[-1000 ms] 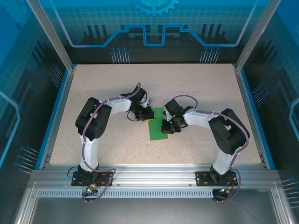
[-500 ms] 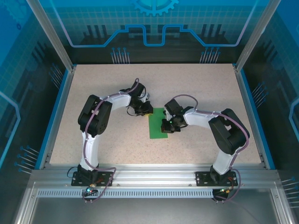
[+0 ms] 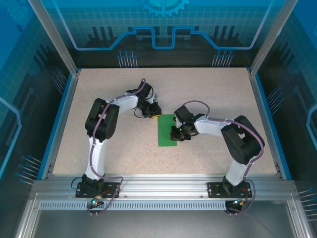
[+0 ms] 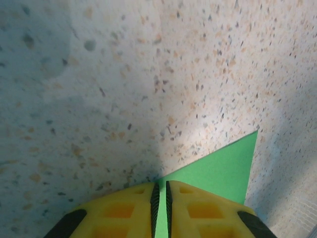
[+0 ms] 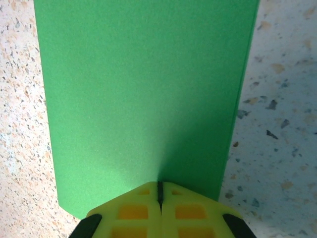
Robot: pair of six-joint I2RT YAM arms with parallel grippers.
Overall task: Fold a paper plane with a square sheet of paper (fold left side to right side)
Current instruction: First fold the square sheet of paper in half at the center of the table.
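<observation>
Green paper lies folded into a narrow strip around the middle of the speckled table, its long side running toward the far edge. The left gripper hangs at the strip's far left corner, its yellow fingers nearly together with just a thin slit between. They cover part of that corner, so contact is hard to call. The right gripper is closed tight at the strip's right edge, its tips hiding a bit of it.
</observation>
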